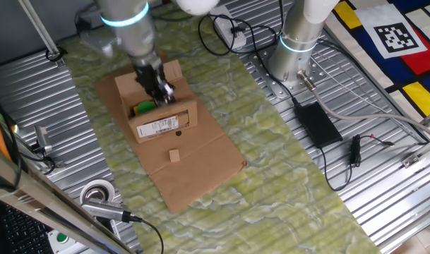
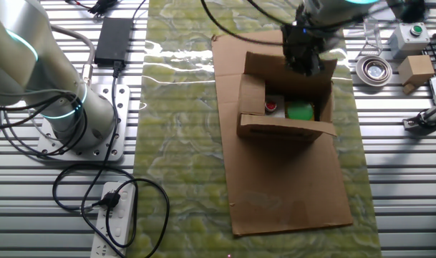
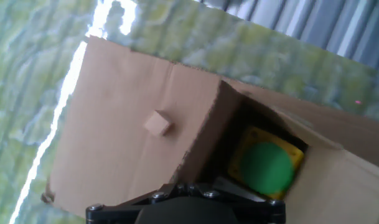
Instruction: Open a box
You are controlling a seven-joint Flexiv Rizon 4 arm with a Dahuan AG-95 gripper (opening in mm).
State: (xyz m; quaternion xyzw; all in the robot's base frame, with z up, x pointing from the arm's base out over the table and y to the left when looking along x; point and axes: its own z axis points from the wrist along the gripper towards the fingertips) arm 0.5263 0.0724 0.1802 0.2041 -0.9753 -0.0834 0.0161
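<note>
Close under the hand camera sits the gripper's (image 3: 184, 208) dark body, filling the bottom edge; its jaws are hidden there, and in both fixed views they are too dark and blurred to tell how far they are parted or whether they hold anything. Just beyond, the box (image 1: 158, 106) stands on a large flat cardboard sheet (image 1: 193, 169), which lies on a green patterned mat (image 2: 175, 143) over the ribbed metal tabletop (image 1: 384, 212). Its top flaps stand up and outward, leaving the mouth open, and the gripper (image 2: 303, 61) hangs at the rim of that mouth. Inside lies a green round object (image 3: 267, 165) on a yellow base, with a red-spotted item (image 2: 272, 107) next to it. A white barcode label (image 1: 157, 128) and a dark dot face the near side in one fixed view. A small tan block (image 1: 174, 156) rests on the sheet, apart from the box. Around the mat lie a tape roll (image 1: 96, 192), a black power adapter (image 1: 317, 123), a white power strip (image 2: 114, 222) and loose cables, all well apart from the box. A second arm's base (image 2: 67, 115) stands off the mat's edge.
</note>
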